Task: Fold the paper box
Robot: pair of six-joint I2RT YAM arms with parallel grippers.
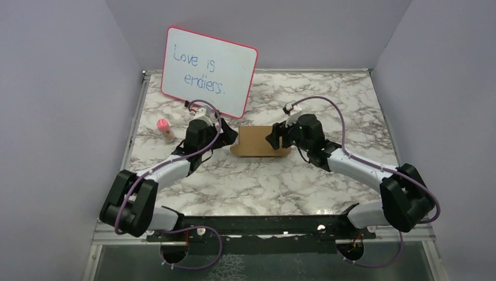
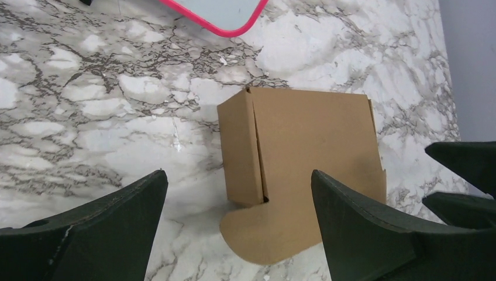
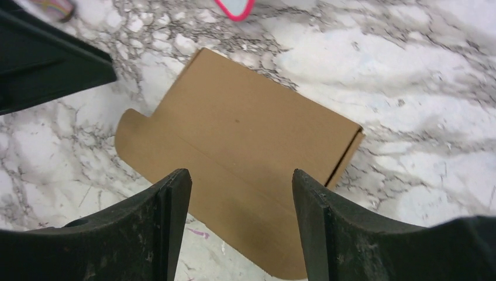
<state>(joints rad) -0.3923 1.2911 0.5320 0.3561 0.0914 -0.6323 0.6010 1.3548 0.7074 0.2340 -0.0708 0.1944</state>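
I'm reading the paper box (image 1: 260, 140) as sitting mid-table on the marble top (image 1: 263, 187), just in front of the pink-framed whiteboard (image 1: 207, 70), between the two arms. The body is looking formed: walls up, side panel folded in. One long flap with rounded corners (image 2: 263, 234) is sticking out from the box's top along the near side, untucked.

The left gripper (image 2: 237, 175) is hanging spread wide, nothing between the fingers, just beside the box's left end. The right gripper (image 3: 241, 172) is hovering over the right end, jaws parted, and I'm seeing no grip on the cardboard.

I'm judging we are at the closing stage. The next move is calling for one gripper bracing the body while the other folds down that flap and tucks it.
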